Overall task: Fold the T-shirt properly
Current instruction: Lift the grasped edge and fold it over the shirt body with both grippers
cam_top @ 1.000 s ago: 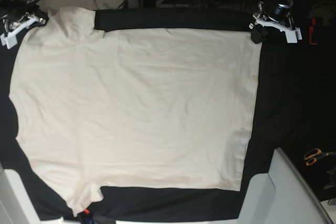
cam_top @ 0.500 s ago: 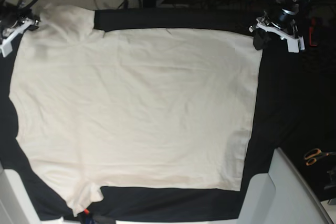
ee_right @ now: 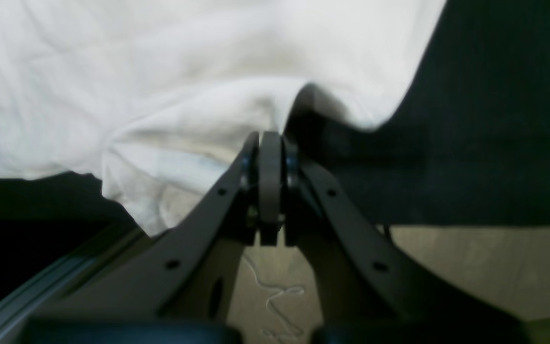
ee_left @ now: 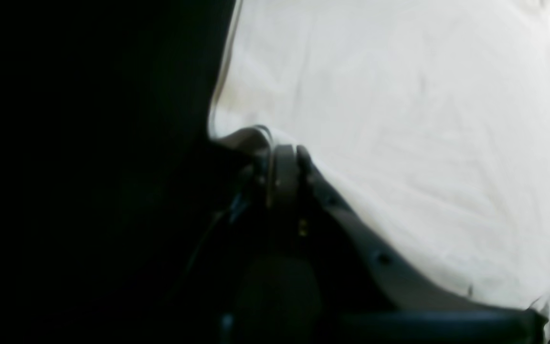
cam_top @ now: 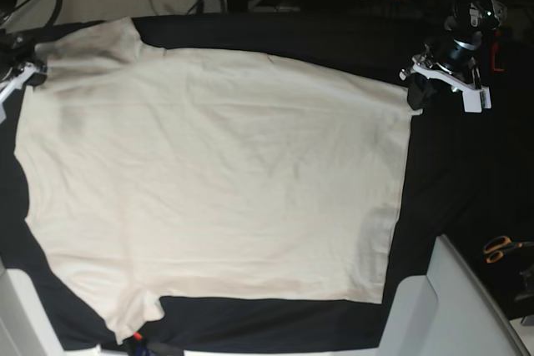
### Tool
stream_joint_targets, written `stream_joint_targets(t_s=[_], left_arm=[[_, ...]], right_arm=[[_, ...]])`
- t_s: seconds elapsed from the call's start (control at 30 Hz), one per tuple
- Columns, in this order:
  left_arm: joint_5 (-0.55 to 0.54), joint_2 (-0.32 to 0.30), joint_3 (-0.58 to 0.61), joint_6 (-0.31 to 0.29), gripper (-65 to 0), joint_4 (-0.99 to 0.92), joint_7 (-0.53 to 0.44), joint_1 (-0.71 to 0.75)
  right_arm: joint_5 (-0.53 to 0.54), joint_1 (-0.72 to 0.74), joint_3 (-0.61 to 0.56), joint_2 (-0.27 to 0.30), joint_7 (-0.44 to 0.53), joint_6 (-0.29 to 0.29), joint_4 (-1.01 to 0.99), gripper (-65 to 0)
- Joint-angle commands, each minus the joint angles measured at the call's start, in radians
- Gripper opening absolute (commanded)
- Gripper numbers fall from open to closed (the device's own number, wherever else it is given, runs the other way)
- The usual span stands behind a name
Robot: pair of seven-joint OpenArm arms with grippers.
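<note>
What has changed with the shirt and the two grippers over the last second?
Both grippers have lifted the far edge of the T-shirt and begun drawing it toward the near side. The left gripper closed on the hem corner; the right gripper was already shut on the sleeve. The near hem, near sleeve and the scissors have not moved.

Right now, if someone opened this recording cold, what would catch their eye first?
The big cream T-shirt spread across the black table cloth, filling most of the base view. Next, the two arms at its far corners: the left gripper is shut on the hem corner at the base view's right, and the right gripper is shut on the sleeve edge at its left. Orange-handled scissors lie off to the right.
</note>
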Motion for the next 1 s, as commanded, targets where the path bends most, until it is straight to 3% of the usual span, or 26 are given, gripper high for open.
stream_joint_targets(t_s=[0.0,0.4,0.53,0.7,0.97], left_arm=[[-0.017,-0.012,-0.004,-0.001,-65.0,0.017,-0.023,-0.006],[-0.009,-0.015,0.069,0.005,-65.0,0.008,-0.021,-0.078],[-0.009,-0.02,0.069,0.091,-65.0,0.008,-0.021,-0.095],[-0.009,-0.021,0.072,0.105,-65.0,0.008,-0.021,-0.119],[-0.009,-0.023,0.099,0.108,-65.0,0.017,-0.021,-0.148]], right_arm=[[0.009,0.013,0.003,0.025,0.003,0.005,0.013,-64.5],[0.008,0.122,0.0,0.114,0.013,0.005,-0.128,-64.5],[0.008,0.166,0.0,0.146,0.013,0.005,-0.159,-64.5],[0.008,0.226,-0.002,0.189,0.03,0.005,-0.254,-64.5],[0.011,0.268,-0.13,0.226,0.111,0.005,-0.32,-64.5]])
